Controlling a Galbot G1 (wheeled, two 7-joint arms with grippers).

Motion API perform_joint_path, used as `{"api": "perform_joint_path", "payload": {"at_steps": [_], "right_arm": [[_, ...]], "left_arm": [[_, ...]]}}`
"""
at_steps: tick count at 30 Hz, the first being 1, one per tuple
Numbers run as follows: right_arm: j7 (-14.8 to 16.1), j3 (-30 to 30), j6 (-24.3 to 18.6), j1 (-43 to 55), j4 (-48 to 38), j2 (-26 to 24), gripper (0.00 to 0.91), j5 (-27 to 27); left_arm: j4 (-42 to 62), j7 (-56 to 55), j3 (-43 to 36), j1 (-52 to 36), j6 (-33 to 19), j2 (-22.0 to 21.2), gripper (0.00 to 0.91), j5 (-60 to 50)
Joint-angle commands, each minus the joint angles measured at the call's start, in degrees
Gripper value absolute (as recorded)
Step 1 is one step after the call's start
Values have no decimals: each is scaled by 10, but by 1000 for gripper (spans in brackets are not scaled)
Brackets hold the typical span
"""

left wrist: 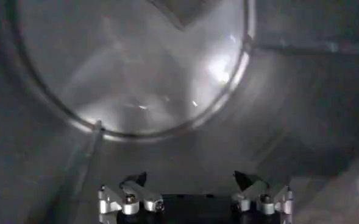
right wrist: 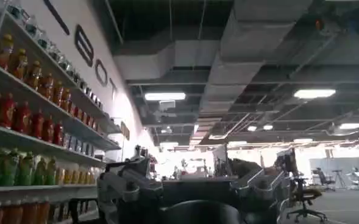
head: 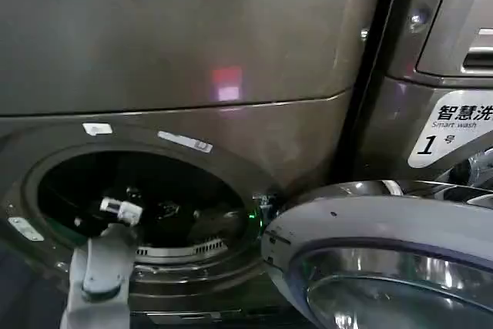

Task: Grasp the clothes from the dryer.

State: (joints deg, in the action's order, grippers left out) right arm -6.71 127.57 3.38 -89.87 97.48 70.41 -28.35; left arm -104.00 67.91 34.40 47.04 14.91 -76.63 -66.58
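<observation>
The left gripper (left wrist: 191,196), on a light-grey arm, reaches through the wide round porthole of the large bronze-grey dryer (head: 192,59); its metal fingers (left wrist: 130,198) are spread wide with nothing between them, facing the smooth, dully gleaming drum wall. I cannot tell where the clothes are. The round, grey-rimmed glass door (head: 385,260) hangs open alongside. Beyond, a white sticker (head: 451,136) reads "1" and "Smart wash". The right gripper (right wrist: 194,185), jaws parted and empty, faces the open hall, with shelves of bottles (right wrist: 27,115) to its left.

L arm (head: 98,275): reaches fwd and up from low left, wrist inside round opening; L gripper (left wrist: 191,182): fingers (left wrist: 136,193) spread wide, nothing btw them | R gripper (right wrist: 194,182): fingers apart, pointing level, holds nothing
</observation>
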Motion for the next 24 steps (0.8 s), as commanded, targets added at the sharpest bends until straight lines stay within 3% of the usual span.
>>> {"api": "perform_joint_path", "payload": {"at_steps": [1,8,24], "right_arm": [[1,-3,-1,3,-1,1,907,0],[1,-10,-6,3,-8,6,907,1],[1,-16,-12,9,-15,5,907,19]], "left_arm": [[83,93,-31,-71,-272,63,907,-101],[108,94,-53,-84,-272,87,907,-87],[177,94,-84,-112,-244,79,907,16]]}}
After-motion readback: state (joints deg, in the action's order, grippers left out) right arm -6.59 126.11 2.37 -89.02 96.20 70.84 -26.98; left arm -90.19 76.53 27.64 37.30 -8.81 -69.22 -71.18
